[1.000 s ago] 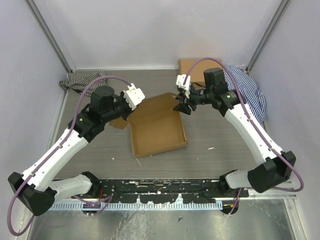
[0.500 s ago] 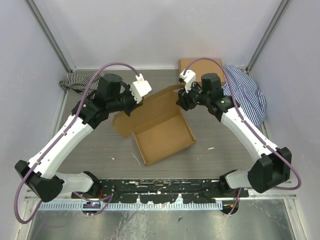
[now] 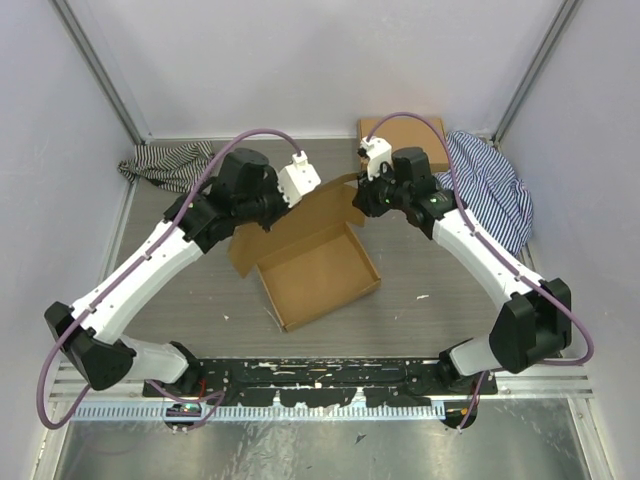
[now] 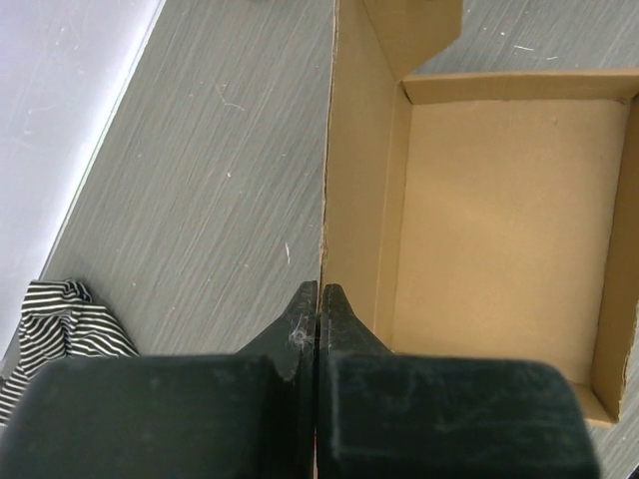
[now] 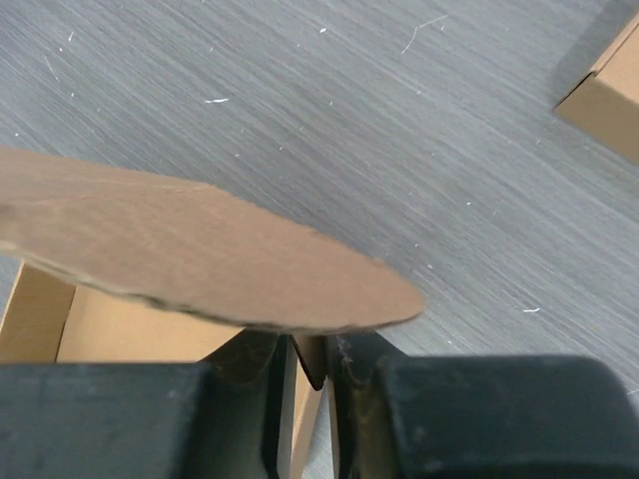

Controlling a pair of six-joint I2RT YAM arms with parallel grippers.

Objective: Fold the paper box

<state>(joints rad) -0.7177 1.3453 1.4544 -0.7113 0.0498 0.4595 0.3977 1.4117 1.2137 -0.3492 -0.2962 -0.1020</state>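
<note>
1. Cardboard box [image 3: 320, 265] is lying open just before the spare box [image 3: 388, 135].
2. Left pincer [image 4: 319, 299] is clenching the edge of its raised lid; right pincer [image 5: 310, 354] is seemingly pinching its rear flap.
3. Anchoring steadily while swinging the flap along its crease is looking wisest.

The paper box [image 3: 318, 268] is matt brown cardboard, rough at cut edges. The worktop [image 3: 440, 265] is matt grey, wood-grained. At ten o'clock lies soft striped cloth [image 3: 165, 160].
</note>
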